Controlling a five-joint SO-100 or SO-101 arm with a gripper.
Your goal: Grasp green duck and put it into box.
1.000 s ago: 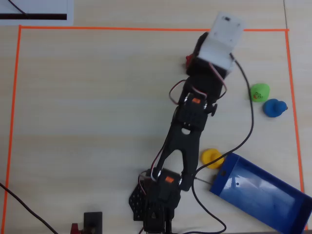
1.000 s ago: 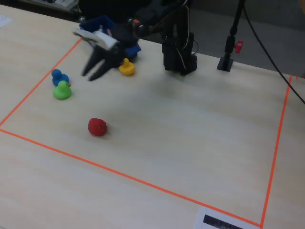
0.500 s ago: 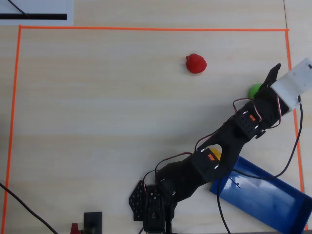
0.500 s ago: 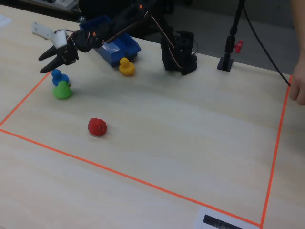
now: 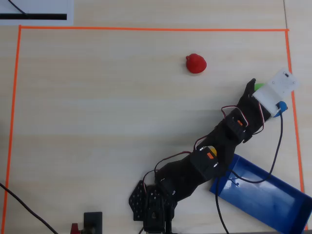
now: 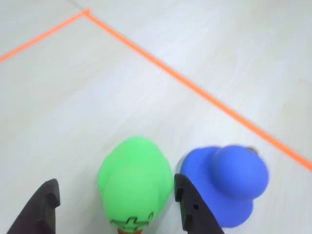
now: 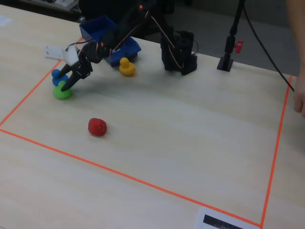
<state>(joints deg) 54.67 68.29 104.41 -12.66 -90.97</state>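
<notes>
We read no writing anywhere. Our gripper stands released, its fingers astride the green duck; a blue duck sits just beside, a red toy apart.

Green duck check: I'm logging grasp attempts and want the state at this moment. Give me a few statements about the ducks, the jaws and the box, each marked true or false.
1. The green duck sits between the open jaws of the gripper. True.
2. The blue duck lies inside the box. False: it sits on the table beside the green duck, outside the box.
3. The green duck is already in the box. False: it is on the table near the orange tape line.
4. The red toy lies apart from the gripper, alone on the table. True.
5. The yellow duck is held in the jaws. False: it sits on the table next to the box.
</notes>
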